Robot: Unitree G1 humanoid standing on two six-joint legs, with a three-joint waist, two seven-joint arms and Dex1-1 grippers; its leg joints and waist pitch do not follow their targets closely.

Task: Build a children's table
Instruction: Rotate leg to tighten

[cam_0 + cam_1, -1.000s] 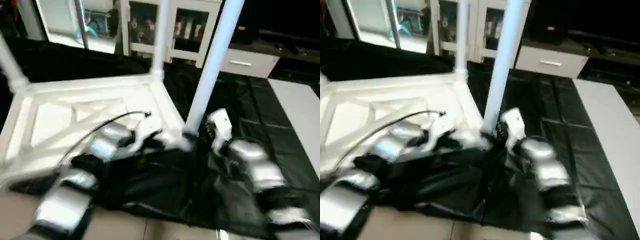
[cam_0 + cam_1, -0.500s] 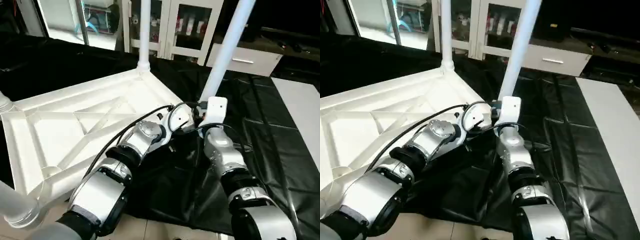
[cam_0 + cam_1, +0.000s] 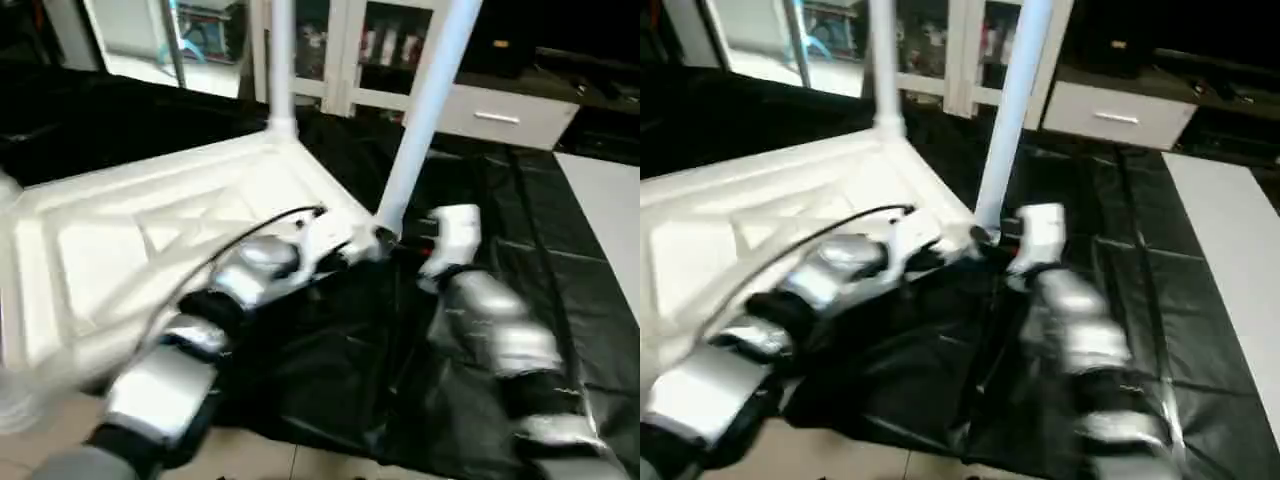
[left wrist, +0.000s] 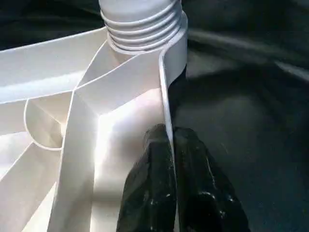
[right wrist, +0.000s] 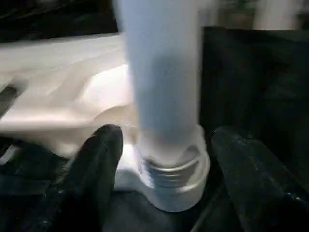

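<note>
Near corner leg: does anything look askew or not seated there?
Yes. The near corner leg stands straight like the far leg, but its threads show above the socket, so it isn't screwed fully home.

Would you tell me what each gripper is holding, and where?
The left gripper pinches the tabletop by its rim; the right gripper holds nothing, open around the leg.

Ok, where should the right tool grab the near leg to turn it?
Low on the leg, just above its threaded base, coming in level from the robot's side. It stands upright in the corner socket, and the open right tool already straddles it there.
</note>
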